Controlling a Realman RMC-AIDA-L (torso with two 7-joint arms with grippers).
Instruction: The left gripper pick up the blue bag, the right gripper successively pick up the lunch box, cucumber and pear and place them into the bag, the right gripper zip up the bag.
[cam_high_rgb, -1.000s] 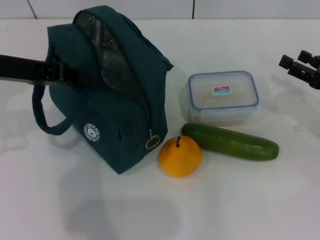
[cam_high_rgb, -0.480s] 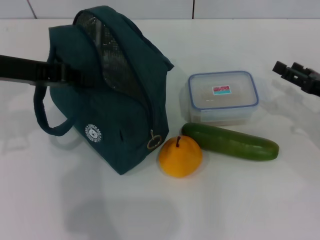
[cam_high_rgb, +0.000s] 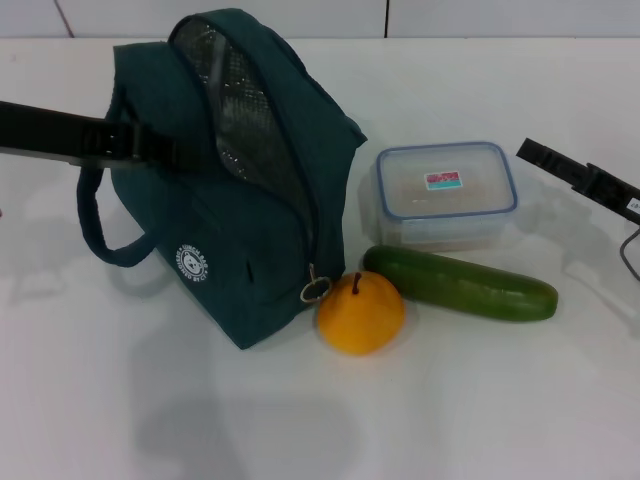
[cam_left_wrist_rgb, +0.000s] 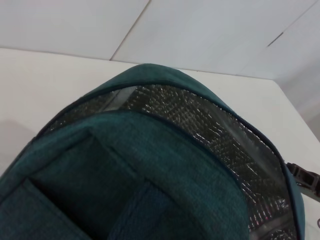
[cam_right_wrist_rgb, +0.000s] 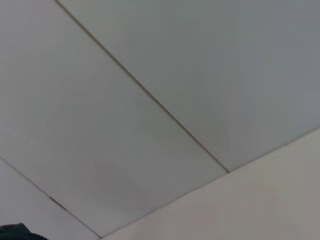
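The blue bag (cam_high_rgb: 250, 230) stands on the white table, its top unzipped so the silver lining (cam_left_wrist_rgb: 210, 125) shows. My left gripper (cam_high_rgb: 160, 150) reaches in from the left and is shut on the bag at its upper side; one loop handle (cam_high_rgb: 100, 235) hangs free below it. To the right of the bag sits the clear lunch box (cam_high_rgb: 447, 192). In front of the box lie the green cucumber (cam_high_rgb: 460, 284) and the yellow-orange pear (cam_high_rgb: 360, 315), which touches the bag's lower corner. My right gripper (cam_high_rgb: 535, 155) hovers just right of the lunch box, holding nothing.
The bag's zipper ring (cam_high_rgb: 316, 291) hangs at its front corner, just above the pear. A tiled wall (cam_right_wrist_rgb: 150, 75) rises behind the table's far edge. The right wrist view shows only that wall, the table edge and a sliver of the bag (cam_right_wrist_rgb: 12, 232).
My left gripper has carried the bag a little to the right and the bag has turned slightly. My right gripper has come leftward, closer to the lunch box.
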